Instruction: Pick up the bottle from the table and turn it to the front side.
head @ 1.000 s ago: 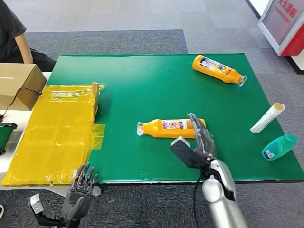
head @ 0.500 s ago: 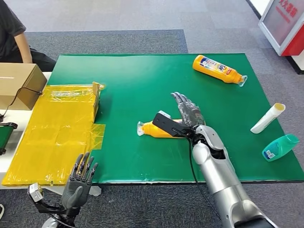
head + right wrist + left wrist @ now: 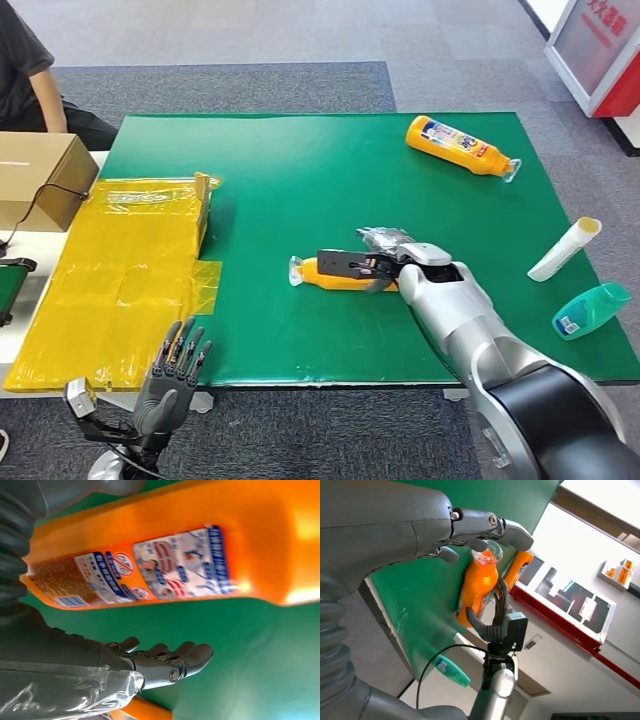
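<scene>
An orange bottle with a clear cap lies on its side near the middle of the green table, cap end to the left. Its printed label faces my right wrist camera. My right hand hangs over the bottle's base end and hides that part. Its fingers are spread, with a strip of green table between them and the bottle. My left hand hangs below the table's front edge, fingers apart, holding nothing. The same bottle also appears in the left wrist view.
A second orange bottle lies at the back right of the table. A white tube and a teal bottle lie at the right edge. Yellow plastic sheeting covers the left side, beside a cardboard box and a seated person.
My right arm has reached forward and to the left, and the hand has turned down over the bottle's base end. The bottle has stayed in place, and my left hand has moved slightly forward.
</scene>
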Motion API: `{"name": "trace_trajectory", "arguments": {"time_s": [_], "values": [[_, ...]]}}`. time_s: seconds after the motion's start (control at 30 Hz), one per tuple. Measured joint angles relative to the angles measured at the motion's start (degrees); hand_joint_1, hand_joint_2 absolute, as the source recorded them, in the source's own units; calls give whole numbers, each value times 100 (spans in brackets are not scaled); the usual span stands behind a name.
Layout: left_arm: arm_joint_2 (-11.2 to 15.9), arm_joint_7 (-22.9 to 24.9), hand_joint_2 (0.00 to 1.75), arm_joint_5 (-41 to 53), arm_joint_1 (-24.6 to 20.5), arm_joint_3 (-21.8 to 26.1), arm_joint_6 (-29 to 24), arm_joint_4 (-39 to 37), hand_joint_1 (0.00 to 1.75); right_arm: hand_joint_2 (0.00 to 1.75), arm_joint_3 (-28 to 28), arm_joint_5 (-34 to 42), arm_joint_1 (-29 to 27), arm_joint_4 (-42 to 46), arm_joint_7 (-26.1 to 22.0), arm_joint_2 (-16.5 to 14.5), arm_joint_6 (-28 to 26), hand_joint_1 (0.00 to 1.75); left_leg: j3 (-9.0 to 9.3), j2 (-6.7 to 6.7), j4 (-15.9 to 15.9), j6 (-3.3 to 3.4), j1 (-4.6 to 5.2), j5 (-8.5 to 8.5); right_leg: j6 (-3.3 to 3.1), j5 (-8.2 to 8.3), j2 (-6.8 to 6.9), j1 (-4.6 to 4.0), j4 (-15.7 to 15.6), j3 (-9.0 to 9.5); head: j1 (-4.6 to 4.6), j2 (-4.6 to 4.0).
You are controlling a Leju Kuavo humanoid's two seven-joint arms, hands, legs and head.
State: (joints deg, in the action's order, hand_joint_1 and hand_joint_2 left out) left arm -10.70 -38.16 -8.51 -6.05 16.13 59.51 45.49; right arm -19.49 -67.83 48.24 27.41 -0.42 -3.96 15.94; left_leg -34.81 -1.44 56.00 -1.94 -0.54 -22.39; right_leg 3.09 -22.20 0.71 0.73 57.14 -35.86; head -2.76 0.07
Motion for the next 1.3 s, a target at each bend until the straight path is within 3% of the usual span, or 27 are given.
{"name": "trace_trajectory", "arguments": {"time_s": [0.3, 0.5, 0.63, 0.8, 1.03, 1.17, 1.3], "values": [[28, 0, 175, 98, -89, 16, 58, -92, 0, 175, -252, -25, 423, -619, 42, 253, 796, 0, 0, 0, 0, 0, 1, -1, 0, 0, 0, 0, 0, 0, 1, 0], [46, 0, 175, 117, -109, 21, 65, -138, 0, 175, -303, 45, 533, -771, 193, 397, 865, 4, 0, -1, 0, 0, 0, -1, 0, 1, 0, 0, 0, -1, 1, 0], [50, 0, 175, 126, -125, 25, 66, -163, 0, 175, -303, 122, 533, -849, 297, 475, 865, 175, 0, -1, 0, 0, 0, -1, 0, 1, 0, 0, 0, -1, 1, 0], [52, 0, 175, 125, -130, 31, 63, -184, 0, 175, -303, 185, 505, -898, 87, 558, 696, 175, 0, -1, 0, 0, 1, -2, 0, 1, -1, 0, 0, -1, 1, 0], [58, 0, 175, 225, -51, 66, -92, -78, 0, 175, -282, 640, 248, -682, -525, 564, -360, 175, 0, -1, 0, 0, 0, -2, 0, 0, 0, -1, 0, -1, 1, 0], [56, 0, 175, 227, 56, 69, -386, 288, 0, 175, -129, 1446, -394, 222, -875, 566, -1013, 175, 0, 1, 0, -1, -1, -5, -1, -5, 2, -3, 0, 0, 1, 0], [83, 0, 175, 221, 53, -14, -927, 609, 0, 175, -42, 2120, -1314, 1463, -972, 557, -1068, 175, -2, 8, 0, -1, -1, -9, -2, -12, 10, -3, 0, 0, 1, 0]]}}
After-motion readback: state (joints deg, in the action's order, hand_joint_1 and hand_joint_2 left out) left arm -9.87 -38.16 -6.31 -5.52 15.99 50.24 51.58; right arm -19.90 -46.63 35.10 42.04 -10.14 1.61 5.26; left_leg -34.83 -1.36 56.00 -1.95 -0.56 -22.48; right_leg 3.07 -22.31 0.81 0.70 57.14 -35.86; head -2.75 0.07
